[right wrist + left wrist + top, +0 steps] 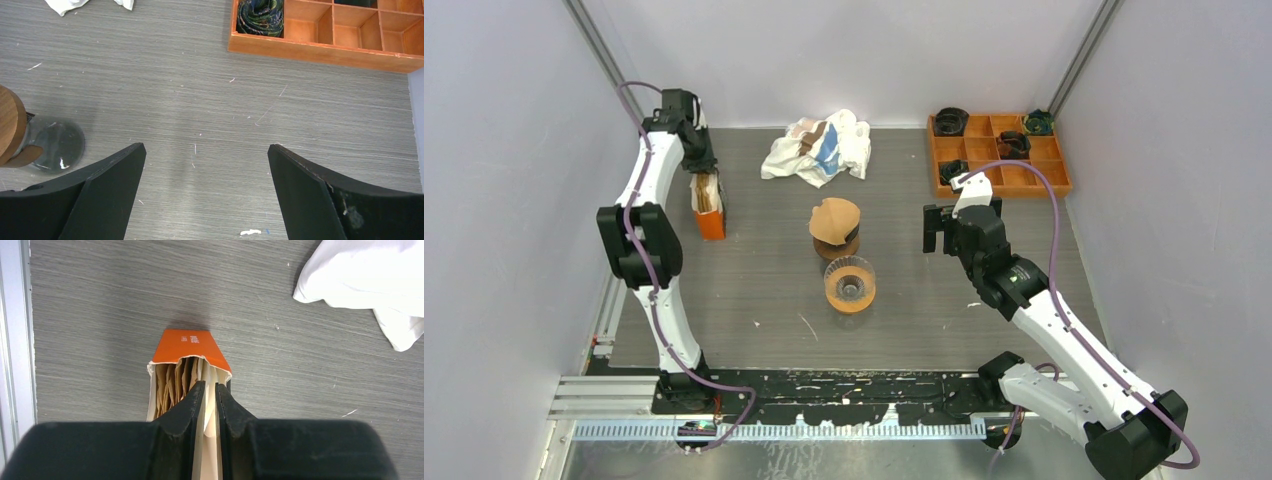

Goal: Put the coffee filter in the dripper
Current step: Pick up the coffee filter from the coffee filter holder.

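Note:
An orange filter box (710, 208) (187, 345) stands open-topped at the table's left, with brown coffee filters (172, 382) packed inside. My left gripper (705, 172) (210, 384) reaches down into the box mouth, slightly open around a pale coffee filter (210, 405) at the box's right side. The dripper (850, 285), orange and ribbed, sits empty mid-table. My right gripper (939, 232) (206, 146) hovers wide open to the dripper's right, holding nothing.
A tan-topped glass stand (835, 228) (12, 132) sits just behind the dripper. A crumpled white cloth (819, 148) (370, 275) lies at the back. An orange compartment tray (984, 152) (320, 54) with dark items stands back right.

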